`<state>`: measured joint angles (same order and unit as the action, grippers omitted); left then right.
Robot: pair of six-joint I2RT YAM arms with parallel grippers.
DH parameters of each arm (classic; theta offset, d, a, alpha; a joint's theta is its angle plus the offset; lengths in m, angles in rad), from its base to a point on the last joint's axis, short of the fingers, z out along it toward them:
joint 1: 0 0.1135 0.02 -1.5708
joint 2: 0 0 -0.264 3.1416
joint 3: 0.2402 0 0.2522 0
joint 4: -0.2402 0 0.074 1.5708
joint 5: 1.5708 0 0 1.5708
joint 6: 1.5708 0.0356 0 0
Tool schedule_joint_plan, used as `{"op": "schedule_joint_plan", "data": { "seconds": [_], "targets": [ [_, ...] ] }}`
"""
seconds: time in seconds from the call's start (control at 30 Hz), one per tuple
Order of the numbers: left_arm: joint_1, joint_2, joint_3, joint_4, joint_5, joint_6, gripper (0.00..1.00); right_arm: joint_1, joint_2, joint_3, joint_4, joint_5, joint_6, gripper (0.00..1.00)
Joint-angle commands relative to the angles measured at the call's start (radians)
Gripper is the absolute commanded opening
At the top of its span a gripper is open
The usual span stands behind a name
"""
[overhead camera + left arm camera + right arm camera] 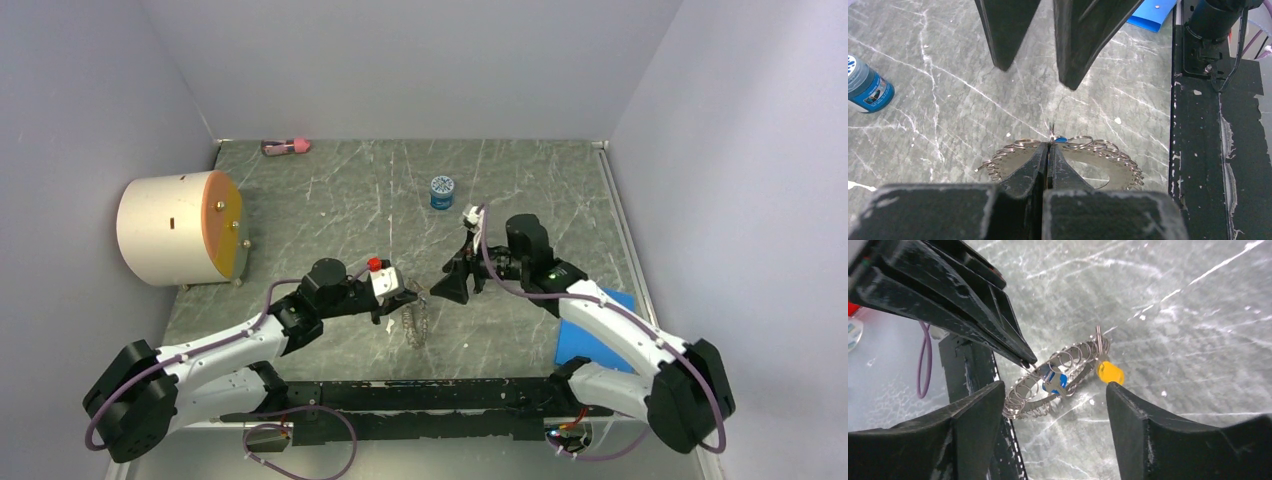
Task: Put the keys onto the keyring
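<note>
The keyring (416, 326) is a flat metal loop hung with several small split rings; it lies tilted just below my left gripper (408, 296). In the left wrist view my left gripper (1049, 145) is shut, its tips pinching the keyring (1108, 157) at its near rim. The blue-headed key (1054, 380) sits against the middle of the keyring (1073, 357). The yellow-headed key (1110, 372) hangs at its far end. My right gripper (1054, 385) is open and empty, its jaws wide apart but short of the keyring, off to its right; it also shows in the top view (447, 286).
A round blue jar (442, 192) stands behind the grippers. A white cylinder with an orange face (180, 228) is at the left. A pink object (285, 147) lies at the back wall. A blue pad (595, 330) is at the right, and the black base rail (430, 395) runs along the near edge.
</note>
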<state>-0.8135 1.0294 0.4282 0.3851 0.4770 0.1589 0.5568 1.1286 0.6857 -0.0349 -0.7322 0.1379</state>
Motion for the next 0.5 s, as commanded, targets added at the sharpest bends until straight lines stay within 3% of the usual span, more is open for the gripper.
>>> {"op": "schedule_joint_plan", "data": {
  "seconds": [0.0, 0.07, 0.2, 0.47],
  "targets": [
    [-0.006, -0.028, -0.004, 0.094, 0.028, -0.024, 0.03, -0.004, -0.114, -0.034, 0.111, 0.058, -0.037, 0.82],
    [-0.005, -0.028, -0.008, 0.106, 0.032, -0.028, 0.03, -0.004, -0.156, -0.051, 0.141, 0.095, -0.032, 0.98],
    [-0.005, -0.024, -0.015, 0.129, 0.047, -0.036, 0.03, -0.008, -0.203, -0.068, 0.168, 0.184, -0.008, 0.99],
    [-0.005, 0.004, -0.026, 0.199, 0.104, -0.059, 0.03, -0.008, -0.24, -0.167, 0.311, -0.012, -0.047, 0.99]
  ]
}}
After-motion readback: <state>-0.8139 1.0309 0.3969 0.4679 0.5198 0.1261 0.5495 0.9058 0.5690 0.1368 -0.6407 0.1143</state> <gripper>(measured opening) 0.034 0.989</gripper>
